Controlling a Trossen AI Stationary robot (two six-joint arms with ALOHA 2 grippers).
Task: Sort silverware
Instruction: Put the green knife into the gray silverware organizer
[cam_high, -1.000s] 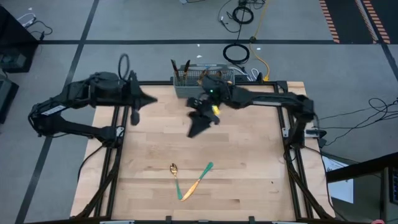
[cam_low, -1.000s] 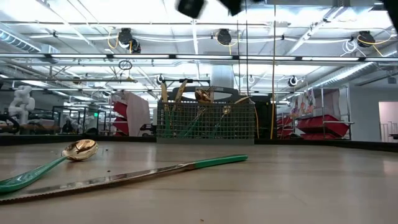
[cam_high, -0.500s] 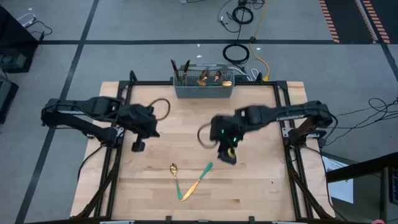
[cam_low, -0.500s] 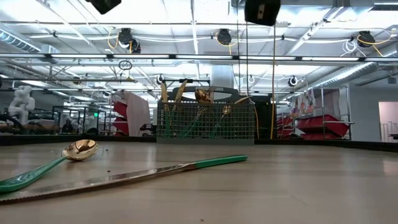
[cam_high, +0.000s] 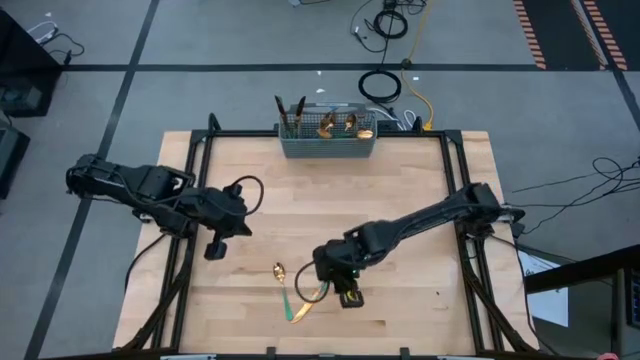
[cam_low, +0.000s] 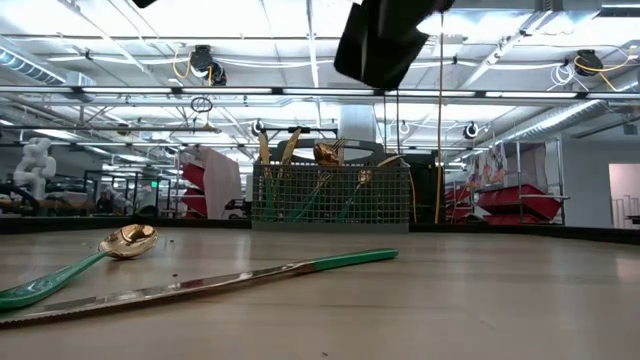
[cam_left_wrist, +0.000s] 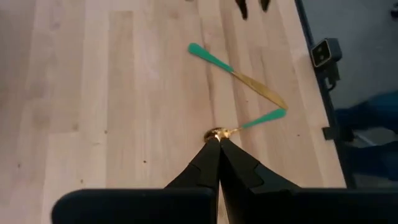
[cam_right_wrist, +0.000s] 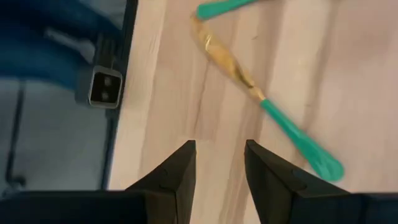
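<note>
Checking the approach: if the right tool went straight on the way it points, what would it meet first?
Probably the knife, lying ahead of the open right tool; the tool is still well above the table.

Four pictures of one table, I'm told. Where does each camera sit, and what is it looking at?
High view: overhead, straight down; both arms, basket, spoon.
Low view: at tabletop height, looking across; knife in front, the right arm's dark part above.
Left wrist view: on the left arm, past the left gripper, shut.
Right wrist view: past the right gripper, open, empty.
All four views share the knife.
</note>
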